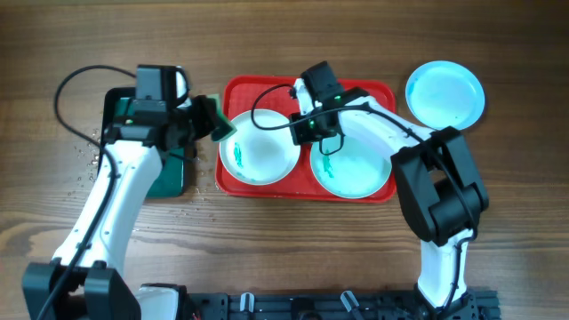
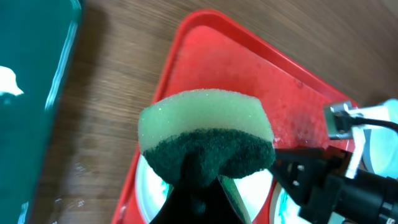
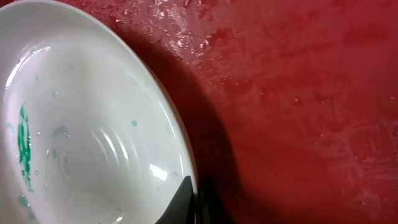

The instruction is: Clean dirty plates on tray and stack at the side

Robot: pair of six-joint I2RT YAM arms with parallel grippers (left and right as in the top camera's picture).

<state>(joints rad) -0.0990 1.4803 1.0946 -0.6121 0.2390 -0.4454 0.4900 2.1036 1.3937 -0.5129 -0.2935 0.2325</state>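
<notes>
The red tray point(image 1: 267, 89) holds a white plate point(image 1: 258, 151) on its left and a pale aqua plate point(image 1: 356, 169) on its right, each with a teal smear. A second aqua plate point(image 1: 444, 93) lies on the table beyond the tray's right end. My left gripper point(image 1: 206, 120) is shut on a green sponge point(image 2: 205, 134), held above the tray's left edge point(image 2: 249, 68) and the white plate point(image 2: 152, 186). My right gripper point(image 3: 194, 202) is shut on the white plate's right rim point(image 3: 81, 124) over the wet tray floor point(image 3: 298, 93); it also shows in the overhead view point(image 1: 300, 129).
A dark green tray point(image 1: 167, 178) sits left of the red tray, under my left arm, and also shows in the left wrist view point(image 2: 31, 81). Water drops point(image 1: 93, 160) speckle the wood at far left. My right arm crosses over the aqua plate on the tray.
</notes>
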